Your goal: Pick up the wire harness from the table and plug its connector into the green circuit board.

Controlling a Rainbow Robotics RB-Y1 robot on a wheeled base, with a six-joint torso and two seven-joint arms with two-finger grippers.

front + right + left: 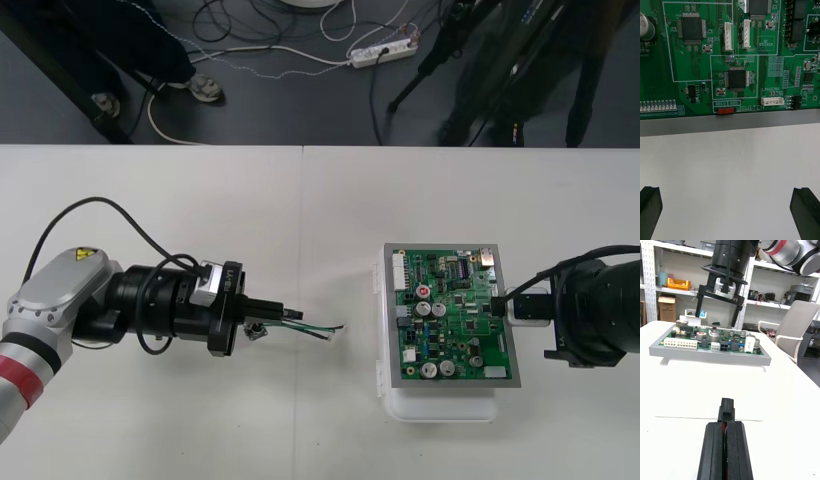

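The left arm (pixel 60 300) reached in low over the tabletop (pixel 200 200). The left jaws were closed on the harness (pixel 315 324). In the left wrist view the black plug (pixel 726 410) projected just past the jaw tips, and a trace of red showed in the narrow gap between them. In the front view thin green and black wires ran out from the left jaws, towards the board (pixel 450 320), and their free ends lay well short of it. The plug was not in the board. The board sat on its white base (pixel 440 405) ahead of the left jaws, well apart from them, with bare tabletop between. The right arm (pixel 600 315) stood at the side of the board away from the left jaws. The right jaws were open, with the fingers (pixel 805 210) set far apart and nothing between them. In the right wrist view the board (pixel 696 75) and its grey edge lay just ahead of the right jaws, with plain tabletop directly between them. In the left wrist view the right jaws were above the far edge of the board (pixel 711 343), spread apart and not touching it.
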